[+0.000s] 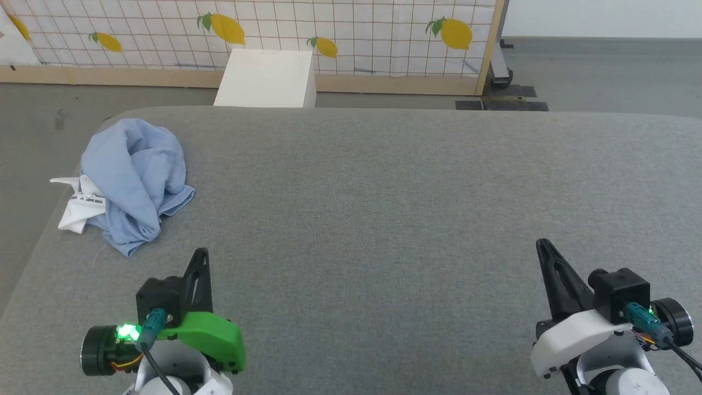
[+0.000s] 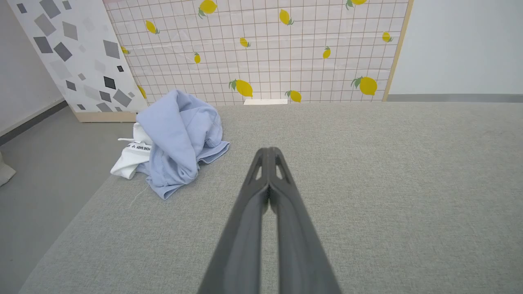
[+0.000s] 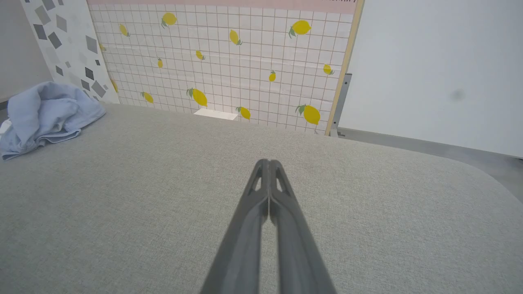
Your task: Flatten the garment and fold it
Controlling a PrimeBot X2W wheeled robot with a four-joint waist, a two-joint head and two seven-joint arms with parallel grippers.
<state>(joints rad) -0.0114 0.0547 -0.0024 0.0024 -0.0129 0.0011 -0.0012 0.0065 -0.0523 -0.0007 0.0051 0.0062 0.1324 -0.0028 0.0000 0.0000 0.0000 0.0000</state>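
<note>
Garment (image 1: 134, 181) bunched, ahead and left of closed left fingers (image 1: 198, 274), apart

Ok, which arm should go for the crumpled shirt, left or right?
Left. The light blue shirt lies bunched near the left edge of the grey surface, just ahead of the left gripper. The right gripper sits far across it. Both are shut, so the left must open first.

left hand (image 1: 202, 252): black fingers (image 1: 198, 280), green cover (image 1: 214, 334), green light (image 1: 127, 331) | right hand (image 1: 543, 244): black fingers, white cover (image 1: 576, 329), teal plug (image 1: 639, 317)

Light blue garment (image 1: 134, 178), white part (image 1: 74, 216)
</note>
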